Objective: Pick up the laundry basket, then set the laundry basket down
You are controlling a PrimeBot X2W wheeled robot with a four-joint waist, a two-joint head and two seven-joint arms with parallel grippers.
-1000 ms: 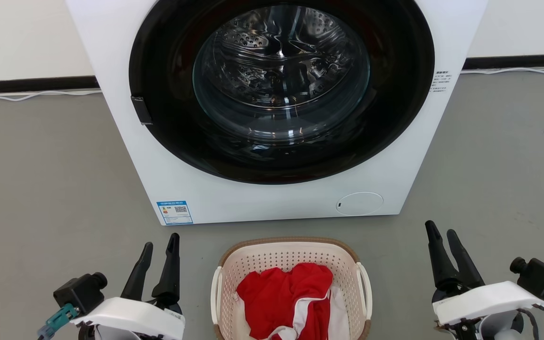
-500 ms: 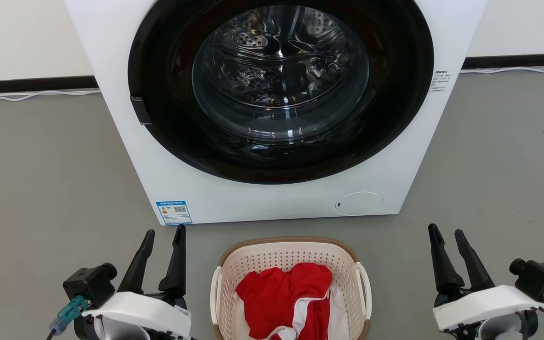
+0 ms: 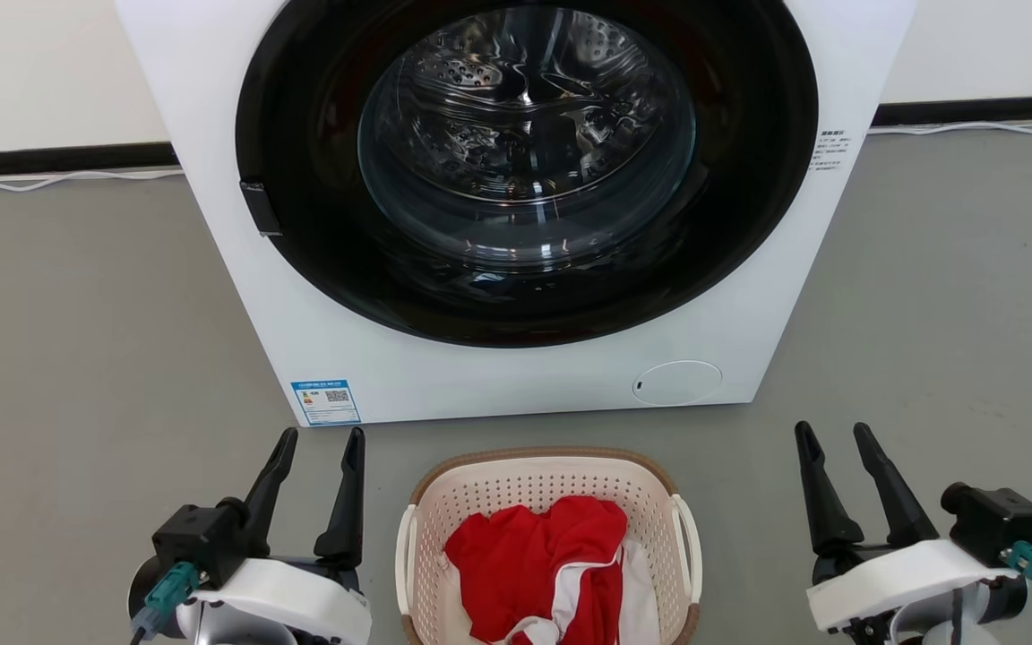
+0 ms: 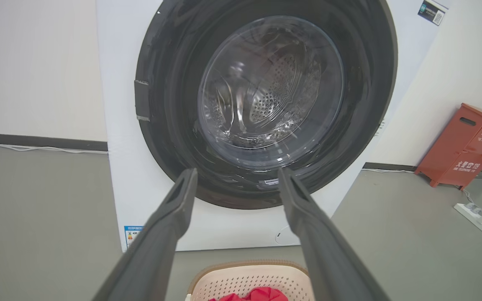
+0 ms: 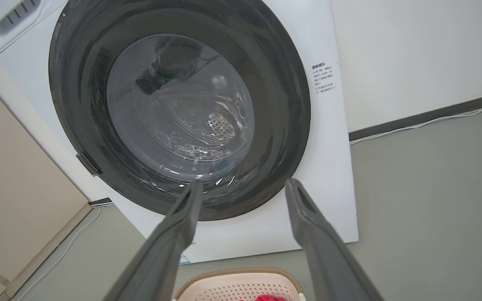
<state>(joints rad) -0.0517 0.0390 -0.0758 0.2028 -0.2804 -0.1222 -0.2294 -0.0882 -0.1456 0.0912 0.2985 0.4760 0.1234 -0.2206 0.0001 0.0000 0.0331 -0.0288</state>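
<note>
While both of my grippers stand spread and empty, the washing machine [image 3: 525, 179] rises ahead of all four fingertips, its round glass door facing me. Grey floor [image 3: 77, 358] lies beneath and around the fingers.

The laundry basket [image 3: 534, 484] sits on that floor between my two grippers, just short of the machine's base. It is to the right of my left gripper [image 3: 321, 436] and to the left of my right gripper [image 3: 833, 430].

The left gripper is the nearer. Its inner finger stands just beside the left handle [image 3: 404, 560], whereas the right gripper stands well apart from the right handle [image 3: 691, 546].

Basket attitude: upright, mouth up, one white handle turned toward each gripper. Its near end is cut off by the head view's lower edge, so I cannot tell its long axis.

Judgement: the pick-up is not yet begun. Each gripper must travel inward and down to its handle, the right one farther.

A red and white garment [image 3: 538, 564] lies inside the basket, behind my fingertips.
</note>
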